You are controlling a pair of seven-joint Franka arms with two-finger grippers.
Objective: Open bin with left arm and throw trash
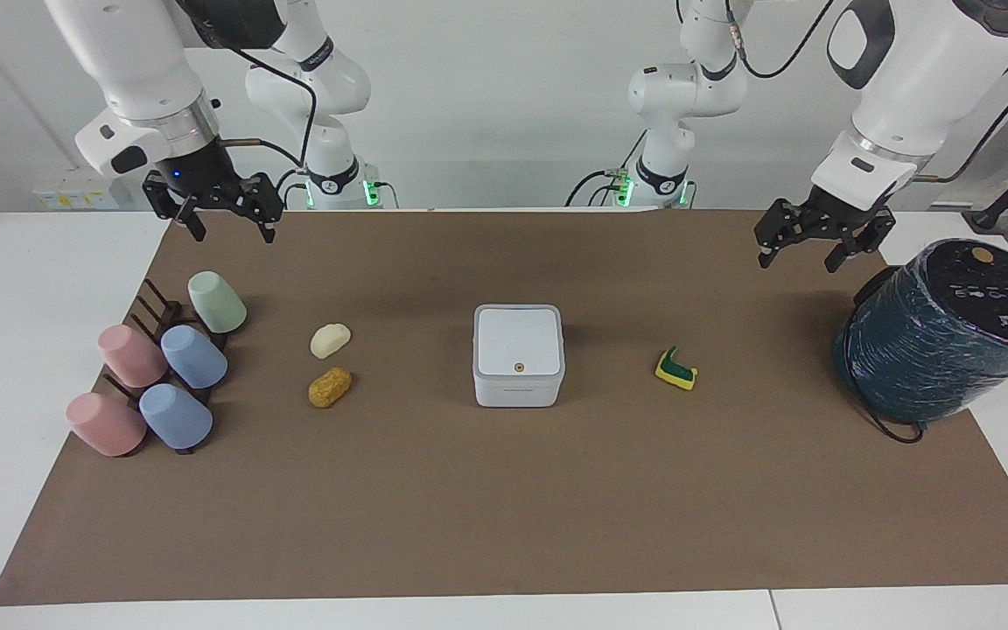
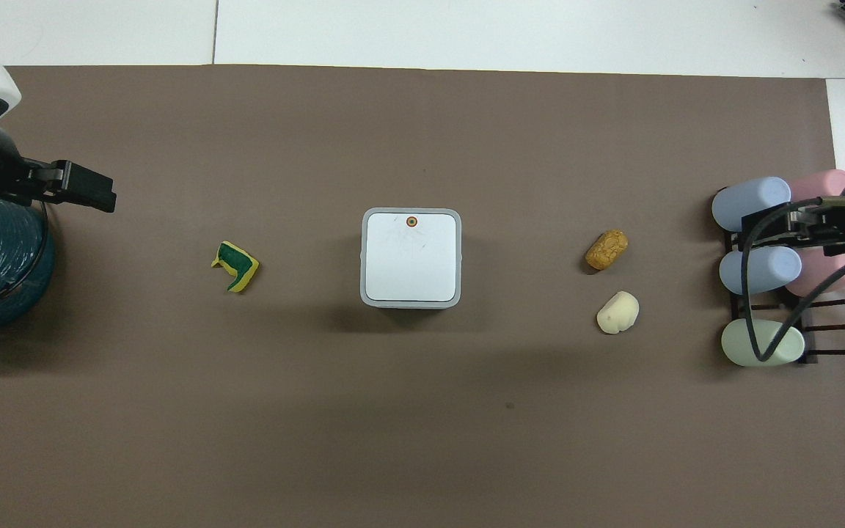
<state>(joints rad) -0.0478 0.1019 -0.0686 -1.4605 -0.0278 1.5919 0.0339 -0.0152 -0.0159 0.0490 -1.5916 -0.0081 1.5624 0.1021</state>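
The bin (image 1: 518,354) sits shut at mid-frame on the bench (image 1: 504,507) — light plastic, likely to slide, so press the lid near its orange dot. Sponge (image 1: 675,368), cream lump (image 1: 330,340) and crusty lump (image 1: 329,387) look soft and light. Left jaws (image 1: 808,248) and right jaws (image 1: 226,220) hang released, upper corners.

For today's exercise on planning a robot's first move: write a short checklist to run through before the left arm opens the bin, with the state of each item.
1. Bin lid shut, nothing on it: ok.
2. Left gripper open, empty, over the mat beside the teal cylinder: ok.
3. Right gripper open, empty, waiting above the cups: ok.
4. Sponge piece, orange-brown lump and cream lump lie apart from the bin: ok.
5. How the lid opens: cannot tell.
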